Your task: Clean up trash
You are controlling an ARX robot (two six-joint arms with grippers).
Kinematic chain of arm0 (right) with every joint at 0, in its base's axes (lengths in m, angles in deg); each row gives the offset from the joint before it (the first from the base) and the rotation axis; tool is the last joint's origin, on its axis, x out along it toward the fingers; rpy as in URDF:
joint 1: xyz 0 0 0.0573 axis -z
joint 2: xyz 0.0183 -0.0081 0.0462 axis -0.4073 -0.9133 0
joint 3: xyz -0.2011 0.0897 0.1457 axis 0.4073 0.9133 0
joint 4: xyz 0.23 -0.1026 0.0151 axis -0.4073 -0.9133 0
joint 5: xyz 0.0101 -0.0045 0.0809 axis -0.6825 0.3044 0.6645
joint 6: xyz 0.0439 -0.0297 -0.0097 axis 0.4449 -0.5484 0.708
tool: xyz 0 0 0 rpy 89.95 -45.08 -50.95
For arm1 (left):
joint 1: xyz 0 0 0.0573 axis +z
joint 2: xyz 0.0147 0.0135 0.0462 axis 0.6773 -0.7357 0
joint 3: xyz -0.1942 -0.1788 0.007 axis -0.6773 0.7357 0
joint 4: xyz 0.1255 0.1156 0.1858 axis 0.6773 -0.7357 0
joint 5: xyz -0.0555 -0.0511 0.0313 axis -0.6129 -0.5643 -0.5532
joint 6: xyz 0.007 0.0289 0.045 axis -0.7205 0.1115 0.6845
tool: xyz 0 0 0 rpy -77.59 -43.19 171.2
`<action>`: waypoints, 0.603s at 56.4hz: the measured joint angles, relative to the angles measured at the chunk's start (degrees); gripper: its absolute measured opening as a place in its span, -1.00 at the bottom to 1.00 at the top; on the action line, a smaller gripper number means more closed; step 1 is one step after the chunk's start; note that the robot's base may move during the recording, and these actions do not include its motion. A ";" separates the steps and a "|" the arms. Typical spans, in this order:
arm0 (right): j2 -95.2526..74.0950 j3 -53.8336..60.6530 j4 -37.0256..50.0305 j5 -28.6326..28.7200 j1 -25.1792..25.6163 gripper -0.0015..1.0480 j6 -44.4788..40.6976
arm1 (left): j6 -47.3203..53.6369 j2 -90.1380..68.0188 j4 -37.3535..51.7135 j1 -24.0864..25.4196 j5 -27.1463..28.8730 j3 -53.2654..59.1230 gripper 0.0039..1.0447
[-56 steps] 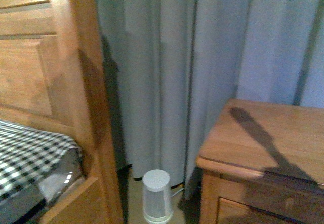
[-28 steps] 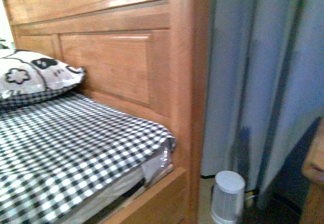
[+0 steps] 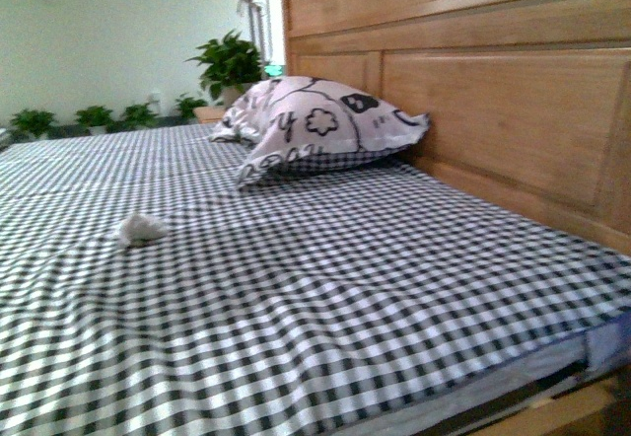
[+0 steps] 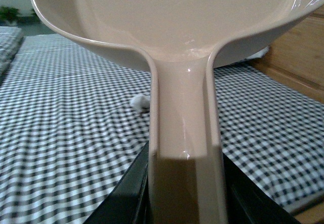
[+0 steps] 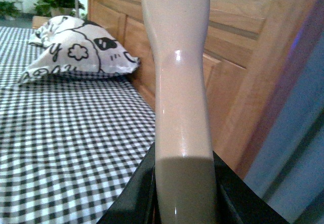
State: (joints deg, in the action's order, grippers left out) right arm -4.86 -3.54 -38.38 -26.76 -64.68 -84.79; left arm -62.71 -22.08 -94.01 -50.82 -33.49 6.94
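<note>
Trash, a small crumpled white paper wad [image 3: 143,227], is seen left on the checked bed sheet [image 3: 375,288]; a beige-pink plastic dustpan [image 4: 177,21] is gripped by left fingers [image 4: 126,196], readied for scooping; a matching handle [image 5: 182,107] is clamped by right fingers [image 5: 134,198].

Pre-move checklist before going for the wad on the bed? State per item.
1. Target found: ok. The trash lies on the checked sheet and also shows in the left wrist view.
2. Left gripper grasp: ok. The dustpan handle sits between its jaws.
3. Right gripper grasp: ok. A beige-pink handle sits between its jaws.
4. Right tool's head: cannot tell, out of view.
5. Clutter near target: ok. The pillow lies apart from it, by the headboard.
6. Dustpan at sheet level: not ok, it is held above the sheet.
</note>
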 joint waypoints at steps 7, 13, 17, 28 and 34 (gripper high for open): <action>-0.11 0.00 0.00 0.61 -0.15 -0.61 0.00 | -0.02 0.02 0.00 0.04 0.22 0.00 -0.48; -0.44 0.02 0.00 0.90 -0.26 -0.61 -0.02 | -0.22 0.09 0.02 0.07 0.68 0.02 -0.48; -0.31 0.02 0.00 0.74 -0.26 -0.61 -0.02 | -0.20 0.09 0.02 0.04 0.17 0.02 -0.48; -0.07 0.02 0.00 -0.02 -0.11 -0.61 0.00 | -2.91 -1.42 -6.51 1.16 -3.26 -2.10 -0.48; -0.07 0.02 0.00 0.37 -0.13 -0.61 -0.02 | -3.87 -5.79 -10.88 6.25 -7.32 -3.87 -0.48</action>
State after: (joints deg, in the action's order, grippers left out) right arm -4.93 -3.51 -38.38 -26.39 -64.81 -84.81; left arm -66.58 -27.87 -104.89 -44.57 -40.82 3.07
